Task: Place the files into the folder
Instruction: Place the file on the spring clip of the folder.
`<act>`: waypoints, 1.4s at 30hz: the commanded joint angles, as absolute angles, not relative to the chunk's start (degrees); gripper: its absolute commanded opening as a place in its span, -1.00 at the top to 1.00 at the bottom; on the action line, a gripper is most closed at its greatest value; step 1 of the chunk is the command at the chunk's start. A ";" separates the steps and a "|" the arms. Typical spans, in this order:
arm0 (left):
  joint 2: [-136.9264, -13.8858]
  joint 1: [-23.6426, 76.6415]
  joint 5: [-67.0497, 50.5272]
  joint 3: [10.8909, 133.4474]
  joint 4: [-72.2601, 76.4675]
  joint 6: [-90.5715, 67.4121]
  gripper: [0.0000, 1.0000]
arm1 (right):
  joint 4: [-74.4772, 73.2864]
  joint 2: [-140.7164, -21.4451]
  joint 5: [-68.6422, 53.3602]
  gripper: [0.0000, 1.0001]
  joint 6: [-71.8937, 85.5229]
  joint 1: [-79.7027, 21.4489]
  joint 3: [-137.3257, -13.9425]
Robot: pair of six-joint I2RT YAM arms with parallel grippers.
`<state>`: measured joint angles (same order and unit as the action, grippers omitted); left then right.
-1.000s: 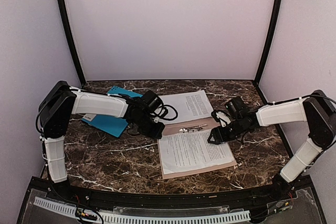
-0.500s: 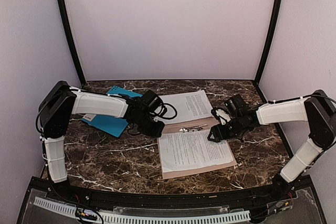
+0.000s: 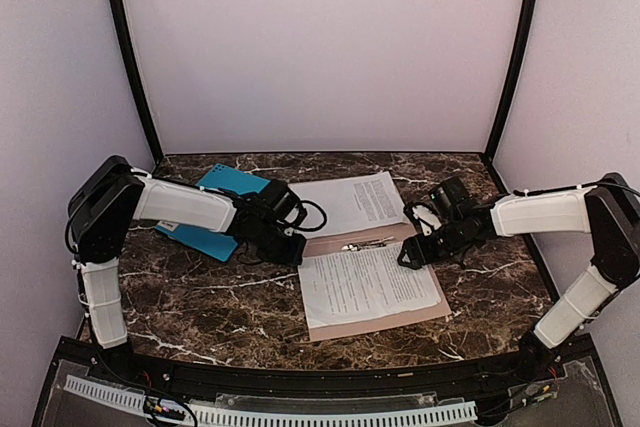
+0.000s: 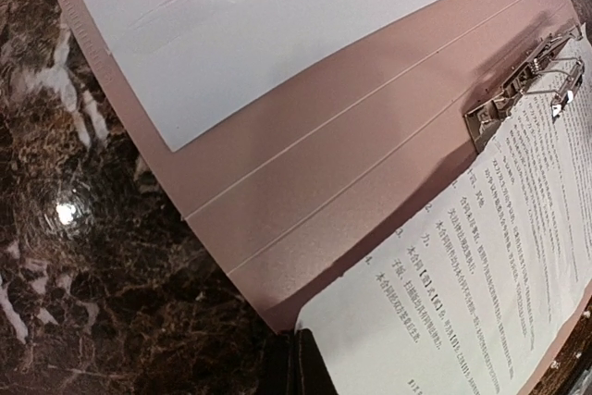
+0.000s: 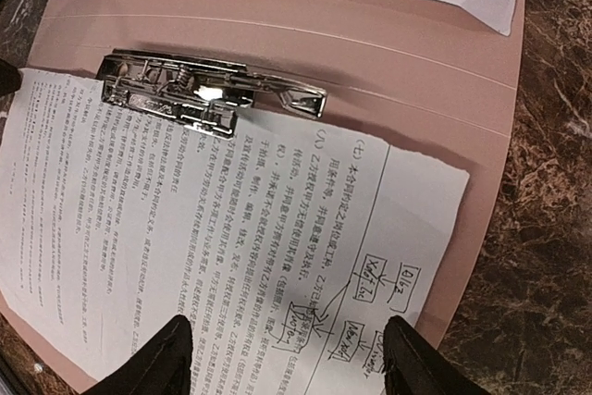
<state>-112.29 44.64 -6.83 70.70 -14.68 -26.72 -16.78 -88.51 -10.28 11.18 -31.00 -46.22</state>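
The tan folder [image 3: 420, 319] lies open in the middle of the table, its metal clip [image 3: 366, 244] on the spine. One of the files [image 3: 368, 287], a printed sheet, rests on the near half with its top edge under the clip [image 5: 213, 90]. Another sheet [image 3: 355, 202] lies on the far flap. My left gripper [image 3: 292, 249] is shut, its tips [image 4: 301, 367] at the folder's left edge [image 4: 370, 136] beside the sheet's corner [image 4: 481, 293]. My right gripper [image 3: 413, 253] is open and hovers over the sheet's top right corner [image 5: 370, 228], fingers [image 5: 166, 358] apart and holding nothing.
A teal blue folder [image 3: 215, 209] lies at the back left, partly under my left arm. The dark marble table [image 3: 200, 297] is walled in on three sides, with black posts at the back corners.
My left wrist has dropped lower and drawn slightly left, uncovering more of the teal folder. My right gripper has edged a little towards the back. The near sheet has shifted slightly left; the far sheet and folder stay put.
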 commanded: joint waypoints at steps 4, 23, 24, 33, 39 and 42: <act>-108.45 43.81 -8.12 67.65 -10.02 -30.36 0.99 | -17.46 -87.98 -7.93 -0.36 10.81 -31.29 -48.02; -109.12 43.89 -11.79 67.13 -6.95 -32.93 0.99 | -18.10 -88.66 -7.15 -0.37 10.76 -31.29 -48.08; -108.91 43.92 -11.65 66.75 -6.77 -33.30 0.99 | -18.18 -88.68 -7.00 -0.37 10.75 -31.29 -48.08; -107.50 43.90 -9.26 65.07 -6.31 -34.19 0.99 | -18.12 -88.77 -7.03 -0.37 10.68 -31.28 -48.07; -107.49 43.89 -9.28 64.72 -5.86 -34.27 0.99 | -18.18 -88.68 -7.03 -0.37 10.71 -31.27 -47.91; -107.48 43.94 -9.31 64.61 -5.85 -34.32 0.99 | -18.18 -88.68 -7.12 -0.37 10.77 -31.27 -47.86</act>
<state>-109.91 43.92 -9.89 65.73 -5.89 -33.85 -17.69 -88.51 -7.64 11.16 -31.00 -47.11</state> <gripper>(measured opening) 0.007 0.686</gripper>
